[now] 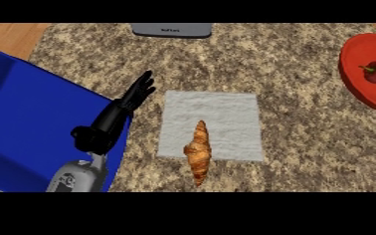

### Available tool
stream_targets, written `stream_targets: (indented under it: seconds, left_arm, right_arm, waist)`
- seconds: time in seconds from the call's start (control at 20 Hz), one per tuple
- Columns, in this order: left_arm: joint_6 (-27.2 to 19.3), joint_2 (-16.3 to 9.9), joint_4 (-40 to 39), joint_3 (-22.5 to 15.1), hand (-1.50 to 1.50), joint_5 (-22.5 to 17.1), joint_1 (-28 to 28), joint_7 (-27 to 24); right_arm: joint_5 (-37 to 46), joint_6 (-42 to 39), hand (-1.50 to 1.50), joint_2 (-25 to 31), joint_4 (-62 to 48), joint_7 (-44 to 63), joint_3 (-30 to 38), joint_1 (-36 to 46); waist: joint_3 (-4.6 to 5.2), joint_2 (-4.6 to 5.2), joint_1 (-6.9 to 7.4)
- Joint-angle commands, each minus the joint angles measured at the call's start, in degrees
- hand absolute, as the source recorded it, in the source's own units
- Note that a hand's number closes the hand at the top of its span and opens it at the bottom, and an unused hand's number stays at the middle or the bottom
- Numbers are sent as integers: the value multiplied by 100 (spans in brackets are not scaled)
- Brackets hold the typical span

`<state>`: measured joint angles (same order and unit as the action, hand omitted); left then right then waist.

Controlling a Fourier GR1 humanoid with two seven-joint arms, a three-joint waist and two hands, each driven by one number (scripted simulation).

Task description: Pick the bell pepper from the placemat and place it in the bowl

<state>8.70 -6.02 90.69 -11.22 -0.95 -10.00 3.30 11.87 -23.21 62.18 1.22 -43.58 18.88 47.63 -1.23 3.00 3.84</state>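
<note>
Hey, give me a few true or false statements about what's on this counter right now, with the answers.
1. A croissant lies partly on the placemat. True.
2. The bell pepper sits on the placemat. False: it is in the red bowl at the right edge.
3. The left hand is open with straight fingers. True.
4. The left hand holds the croissant. False: it holds nothing and is apart from the croissant, left of the placemat.
5. The right hand is reaching over the bowl. False: no right hand shows.
</note>
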Motion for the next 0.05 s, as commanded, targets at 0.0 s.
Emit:
stream_targets:
  seconds: [0.0]
  left_arm:
    - [-19, 56, 45, -45, 0, 1, 20, 11]
  right_arm:
    - [-78, -518, -150, 116, 21, -242, 74, -162]
  waist:
    - [-15, 2, 16]
